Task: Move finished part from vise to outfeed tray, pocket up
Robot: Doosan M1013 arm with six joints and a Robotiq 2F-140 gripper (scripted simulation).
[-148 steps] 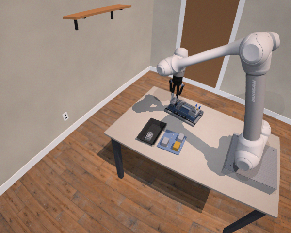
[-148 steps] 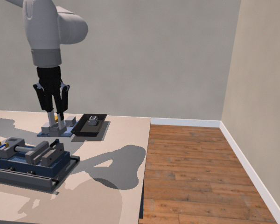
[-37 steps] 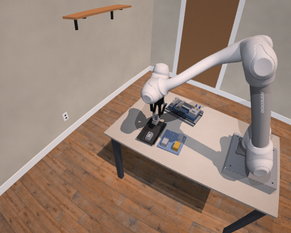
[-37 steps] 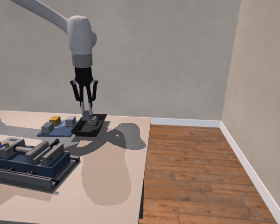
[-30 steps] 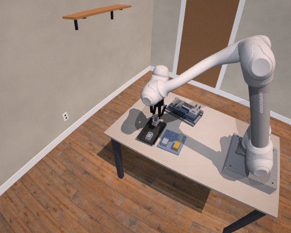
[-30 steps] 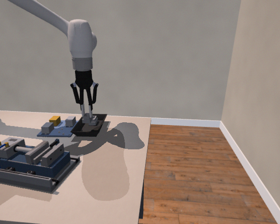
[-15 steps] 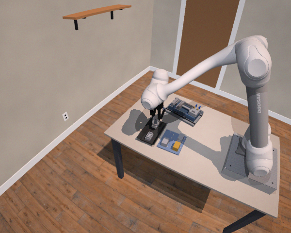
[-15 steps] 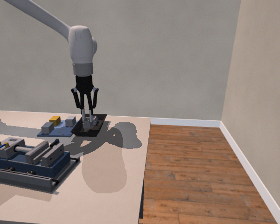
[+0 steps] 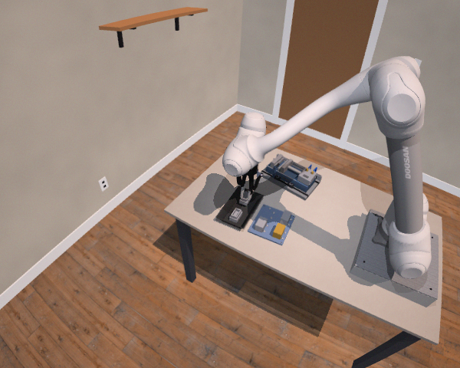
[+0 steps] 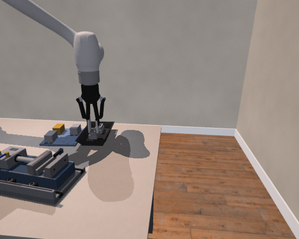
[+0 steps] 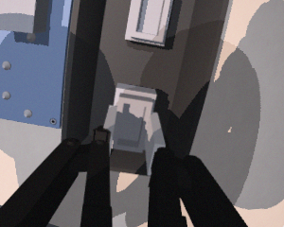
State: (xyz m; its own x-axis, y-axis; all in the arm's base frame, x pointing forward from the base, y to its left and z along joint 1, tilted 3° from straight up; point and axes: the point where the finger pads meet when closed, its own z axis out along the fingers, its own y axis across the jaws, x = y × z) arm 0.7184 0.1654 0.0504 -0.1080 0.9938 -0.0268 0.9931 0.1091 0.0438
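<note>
The whole room was seen from high up in the top view, looking down at the counter (image 9: 321,253). The exterior view was set low, near the vise (image 10: 39,167). The black tray (image 11: 208,44), shared by all, was viewed closely from the wrist.

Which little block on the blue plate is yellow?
The yellow block, at the plate's edge nearest the arm's base; the other two blocks are grey.
</note>
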